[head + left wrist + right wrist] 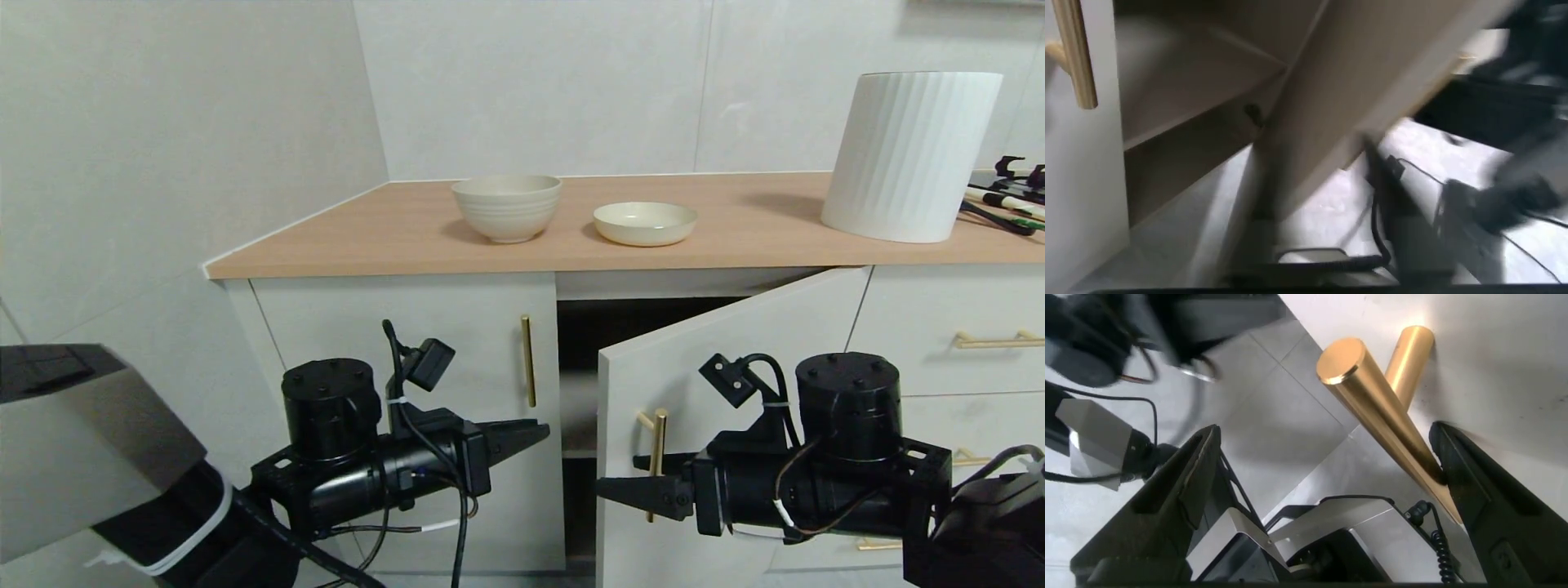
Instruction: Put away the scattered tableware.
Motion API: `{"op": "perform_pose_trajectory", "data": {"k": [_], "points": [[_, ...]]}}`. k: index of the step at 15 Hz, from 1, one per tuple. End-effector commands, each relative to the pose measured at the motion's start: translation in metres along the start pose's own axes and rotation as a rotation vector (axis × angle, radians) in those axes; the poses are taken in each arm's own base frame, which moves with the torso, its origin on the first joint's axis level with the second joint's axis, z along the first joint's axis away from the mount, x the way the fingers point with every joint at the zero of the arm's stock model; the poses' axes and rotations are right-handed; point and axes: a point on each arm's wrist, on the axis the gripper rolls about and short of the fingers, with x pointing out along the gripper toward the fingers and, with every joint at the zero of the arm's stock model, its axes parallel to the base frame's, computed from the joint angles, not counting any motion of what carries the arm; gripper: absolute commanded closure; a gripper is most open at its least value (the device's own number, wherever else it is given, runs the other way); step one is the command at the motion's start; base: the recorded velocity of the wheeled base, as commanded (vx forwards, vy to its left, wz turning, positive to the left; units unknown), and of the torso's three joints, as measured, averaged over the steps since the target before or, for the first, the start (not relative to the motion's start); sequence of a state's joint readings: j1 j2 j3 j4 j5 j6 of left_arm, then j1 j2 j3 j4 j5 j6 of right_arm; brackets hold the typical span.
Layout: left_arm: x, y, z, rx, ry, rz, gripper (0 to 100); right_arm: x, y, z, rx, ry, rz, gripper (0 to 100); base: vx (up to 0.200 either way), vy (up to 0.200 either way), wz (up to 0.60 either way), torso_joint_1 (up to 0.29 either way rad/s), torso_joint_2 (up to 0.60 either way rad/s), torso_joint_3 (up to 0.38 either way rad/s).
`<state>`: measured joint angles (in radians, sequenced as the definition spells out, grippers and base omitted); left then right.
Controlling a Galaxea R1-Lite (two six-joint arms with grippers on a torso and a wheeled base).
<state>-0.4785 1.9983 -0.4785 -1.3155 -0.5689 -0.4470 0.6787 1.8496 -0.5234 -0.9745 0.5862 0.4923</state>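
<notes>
A beige ribbed bowl (506,208) and a shallow cream dish (645,223) stand side by side on the wooden countertop (392,237). Below them the cabinet's right-hand door (735,351) hangs partly ajar. My right gripper (611,488) is low in front of that door, open, with the door's gold bar handle (1372,400) between its fingers (1192,506) and close against one of them. My left gripper (531,433) is held low before the closed left door (408,327), pointing toward the gap, holding nothing that I can see.
A tall white ribbed container (910,155) stands at the right of the counter, with pens and tools (1008,196) beyond it. The dark cabinet interior with a shelf (1184,106) shows through the gap. Drawers with gold handles (1000,339) lie right of the open door.
</notes>
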Motion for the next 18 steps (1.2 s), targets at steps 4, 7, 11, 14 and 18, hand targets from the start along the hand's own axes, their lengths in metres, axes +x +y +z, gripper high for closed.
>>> {"op": "perform_pose_trajectory", "data": {"k": [4, 7, 11, 14, 18], "points": [[0.023, 0.013, -0.004, 0.001, -0.006, 0.019, 100, 0.005, 0.004, -0.004, -0.002, 0.022, 0.015, 0, 0.0, 0.0, 0.0, 0.0, 0.0, 0.0], [0.052, 0.025, -0.002, 0.029, -0.031, 0.01, 100, 0.006, 0.003, -0.006, 0.001, 0.026, 0.013, 0, 0.0, 0.0, 0.0, 0.0, 0.0, 0.0], [0.073, 0.032, -0.015, 0.068, -0.034, -0.018, 100, 0.005, 0.002, -0.006, 0.001, 0.027, 0.009, 0, 0.0, 0.0, 0.0, 0.0, 0.0, 0.0], [0.08, 0.038, -0.028, 0.193, -0.093, -0.051, 100, 0.005, 0.001, -0.008, -0.007, 0.017, -0.012, 0, 0.0, 0.0, 0.0, 0.0, 0.0, 0.0], [0.087, 0.023, -0.031, 0.208, -0.088, -0.093, 100, 0.003, -0.001, -0.01, -0.075, 0.002, -0.053, 0, 0.0, 0.0, 0.0, 0.0, 0.0, 0.0]]}}
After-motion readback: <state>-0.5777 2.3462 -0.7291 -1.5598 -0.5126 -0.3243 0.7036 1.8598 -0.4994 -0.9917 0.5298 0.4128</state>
